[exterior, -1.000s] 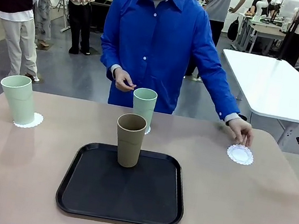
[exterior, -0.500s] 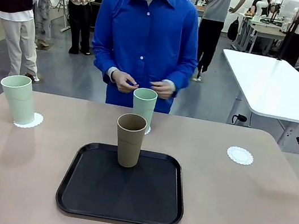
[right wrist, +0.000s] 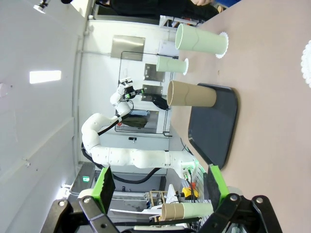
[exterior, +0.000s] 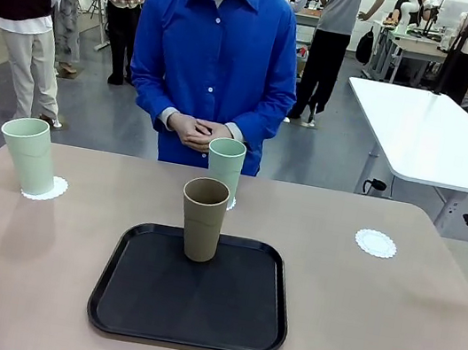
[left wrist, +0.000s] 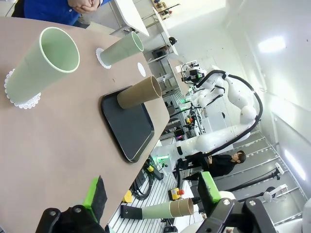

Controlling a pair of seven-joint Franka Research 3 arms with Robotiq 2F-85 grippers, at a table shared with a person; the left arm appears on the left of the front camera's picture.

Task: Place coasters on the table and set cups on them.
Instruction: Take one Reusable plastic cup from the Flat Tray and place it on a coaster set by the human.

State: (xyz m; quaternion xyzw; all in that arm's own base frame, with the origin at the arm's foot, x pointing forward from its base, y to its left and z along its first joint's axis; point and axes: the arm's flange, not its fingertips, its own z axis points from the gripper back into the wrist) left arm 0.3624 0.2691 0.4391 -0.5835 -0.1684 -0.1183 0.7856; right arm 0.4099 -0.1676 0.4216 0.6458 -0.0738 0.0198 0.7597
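We see the brown cup (exterior: 202,218) upright near the middle of the frame, on the far part of the black tray (exterior: 190,302), while one mint cup (exterior: 30,155) stands on its coaster (exterior: 45,189) at middle left, the other mint cup (exterior: 224,167) stands just behind the brown one at centre, and a bare coaster (exterior: 375,243) lies at middle right on the table (exterior: 388,327). In the wrist views the left gripper (left wrist: 151,193) and the right gripper (right wrist: 159,184) each hold their green-padded fingers well apart with nothing between them. We judge the brown cup light, stiff and smooth-walled, tapering toward its base, so it is best taken around mid-height with a gentle squeeze, and the paper coaster is thin enough to slide if bumped.
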